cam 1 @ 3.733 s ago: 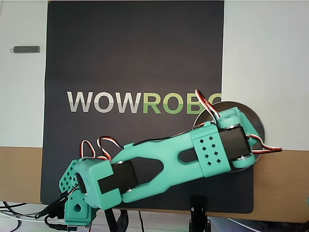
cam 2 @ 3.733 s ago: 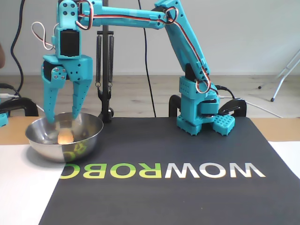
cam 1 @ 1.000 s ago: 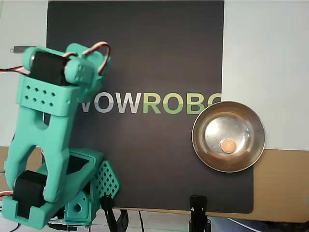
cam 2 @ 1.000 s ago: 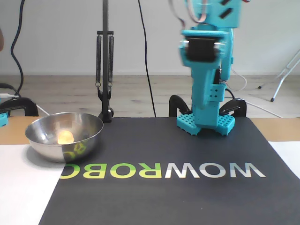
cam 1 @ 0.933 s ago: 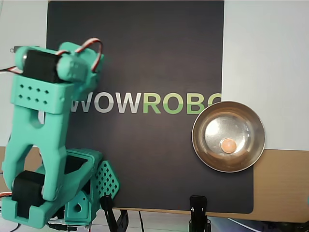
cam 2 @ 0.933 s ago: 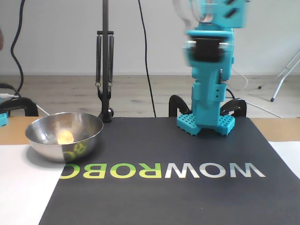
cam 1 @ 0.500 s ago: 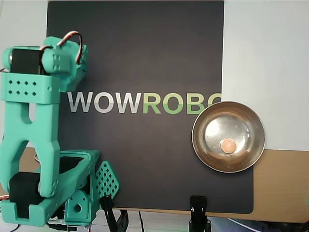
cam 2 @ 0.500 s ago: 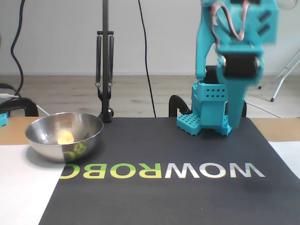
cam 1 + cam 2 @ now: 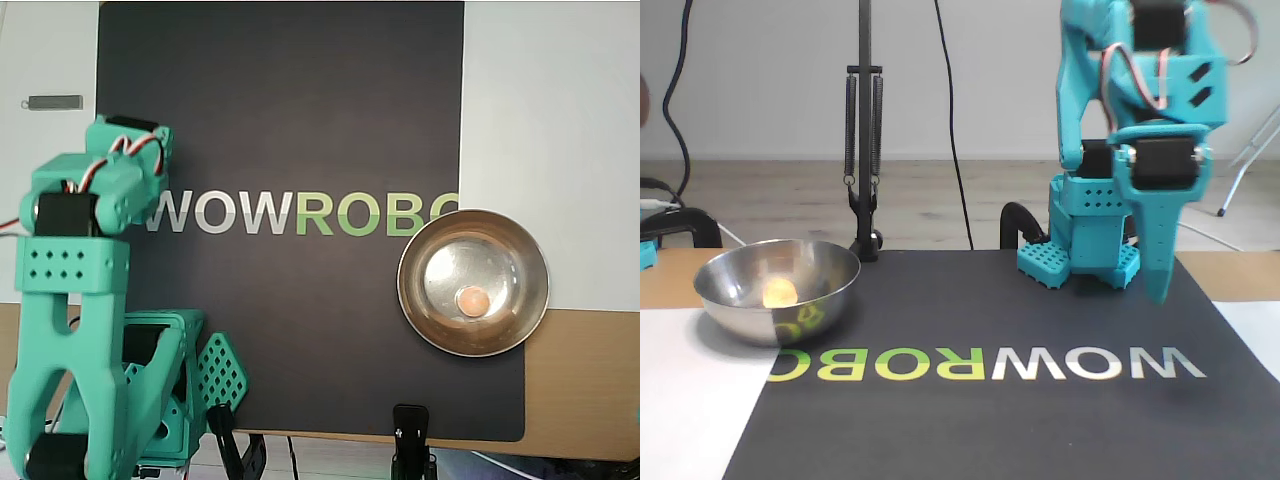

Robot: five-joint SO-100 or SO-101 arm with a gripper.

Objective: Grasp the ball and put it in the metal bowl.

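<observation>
The small, smooth peach-orange ball (image 9: 472, 300) lies inside the round, shiny silver metal bowl (image 9: 440, 318), resting on the bowl's flat reflective bottom slightly off centre; in the fixed view the ball (image 9: 780, 292) sits low against the inner wall of the bowl (image 9: 825, 270), below the rim. In the overhead view the bowl stands at the right edge of the dark rectangular mat (image 9: 300, 110) printed with white and green lettering, with part of its rim overhanging the white surface (image 9: 550, 120) and the brown tabletop (image 9: 580, 380) beside the mat. The teal plastic robot arm (image 9: 75, 330) is on the opposite side of the mat in that view, well apart from the bowl, its base at the lower left corner and its upper links reaching over the mat's left edge. In the fixed view the arm (image 9: 1110, 90) stands folded above its base on the right, and the teal two-finger gripper (image 9: 1160, 285) points down at a slant above the mat, clear of the surface and holding nothing. Only a single tapering finger profile is seen there, edge-on, so whether its jaws stand apart or together cannot be determined. A black stand with two coil springs (image 9: 863, 120) rises behind the bowl in the fixed view. A small grey bar-shaped item (image 9: 53, 101) lies on the white surface at the upper left of the overhead view.
</observation>
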